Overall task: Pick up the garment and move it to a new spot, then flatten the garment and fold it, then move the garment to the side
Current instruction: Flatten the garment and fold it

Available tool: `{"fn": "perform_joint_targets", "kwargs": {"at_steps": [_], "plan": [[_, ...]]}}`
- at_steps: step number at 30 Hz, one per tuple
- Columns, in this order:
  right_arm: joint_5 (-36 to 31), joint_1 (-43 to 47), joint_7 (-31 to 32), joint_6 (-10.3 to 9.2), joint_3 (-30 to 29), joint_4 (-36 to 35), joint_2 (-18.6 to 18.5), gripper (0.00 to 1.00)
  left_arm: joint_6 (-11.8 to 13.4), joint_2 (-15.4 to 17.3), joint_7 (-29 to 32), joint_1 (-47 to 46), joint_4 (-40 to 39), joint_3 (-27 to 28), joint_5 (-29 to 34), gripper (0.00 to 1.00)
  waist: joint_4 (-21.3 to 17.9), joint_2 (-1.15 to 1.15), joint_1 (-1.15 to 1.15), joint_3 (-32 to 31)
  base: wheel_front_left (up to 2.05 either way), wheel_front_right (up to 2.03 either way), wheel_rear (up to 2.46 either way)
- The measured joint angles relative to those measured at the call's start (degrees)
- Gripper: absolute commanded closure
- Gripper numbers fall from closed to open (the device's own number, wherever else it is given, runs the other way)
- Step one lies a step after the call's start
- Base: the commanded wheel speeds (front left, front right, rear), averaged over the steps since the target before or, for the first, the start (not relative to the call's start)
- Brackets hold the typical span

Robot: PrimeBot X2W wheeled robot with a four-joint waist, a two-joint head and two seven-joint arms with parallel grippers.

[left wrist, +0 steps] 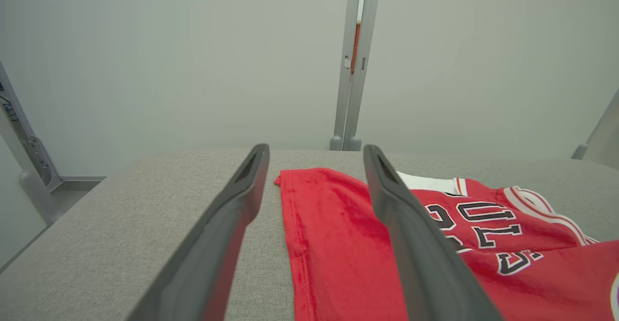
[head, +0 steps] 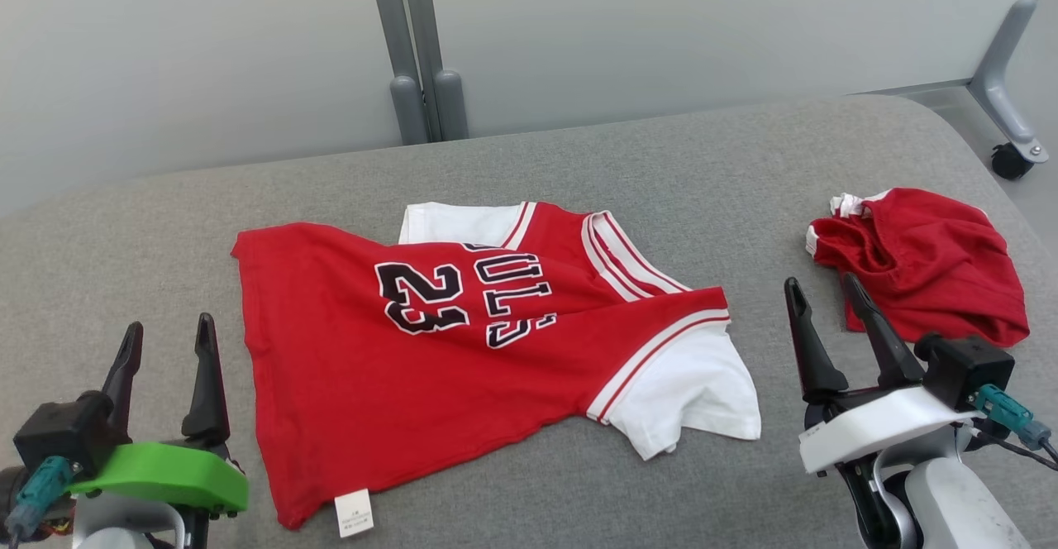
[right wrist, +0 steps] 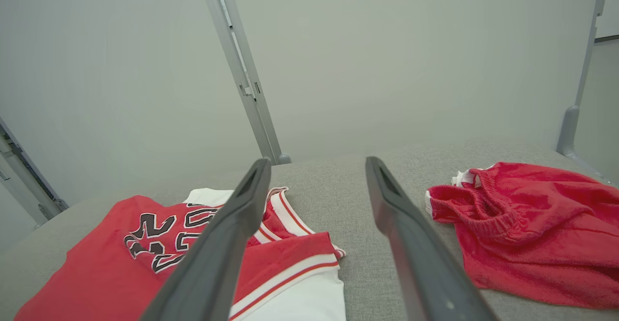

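Note:
The garment, a red jersey T-shirt with white sleeves and black-and-white "BULLS 23" lettering, lies spread on the grey table, its upper part folded over diagonally and a small white label at the near hem. It also appears as the garment in the left wrist view and the garment in the right wrist view. My left gripper stands open at the lower left, just off the shirt's left edge, holding nothing. My right gripper is open at the lower right, between the shirt's sleeve and the red bundle.
A crumpled red cloth with white trim lies at the table's right side, close to my right fingers. The grey fabric table ends in a rounded far edge. Behind it stand pale panels, a grey post and a castor wheel.

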Motion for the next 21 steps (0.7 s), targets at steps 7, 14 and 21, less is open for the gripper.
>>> {"fn": "perform_joint_targets", "kwargs": {"at_steps": [7, 14, 21], "plan": [[-0.5, 1.3, -0.2, 0.0, -0.2, -1.2, -0.4, 0.0, -0.5, -4.1, 0.0, 6.3, -4.2, 2.2, 4.9, 0.0, 0.8, 0.0, 0.0, -0.4, 0.0, 0.0, 0.0], [-1.9, 2.5, -0.4, 0.0, -1.5, -1.3, 0.0, 0.0, -2.5, -6.9, 0.0, 8.5, -3.8, 4.3, 7.5, 0.0, 0.7, 0.0, 0.0, -0.2, 0.0, 0.0, 0.0], [-2.2, 2.6, -0.4, 0.0, -1.5, -1.2, 0.3, 0.0, -4.1, -8.0, 0.0, 8.7, -3.1, 5.6, 9.2, 0.0, 0.9, 0.0, 0.0, -0.1, 0.0, 0.0, 0.0]]}}
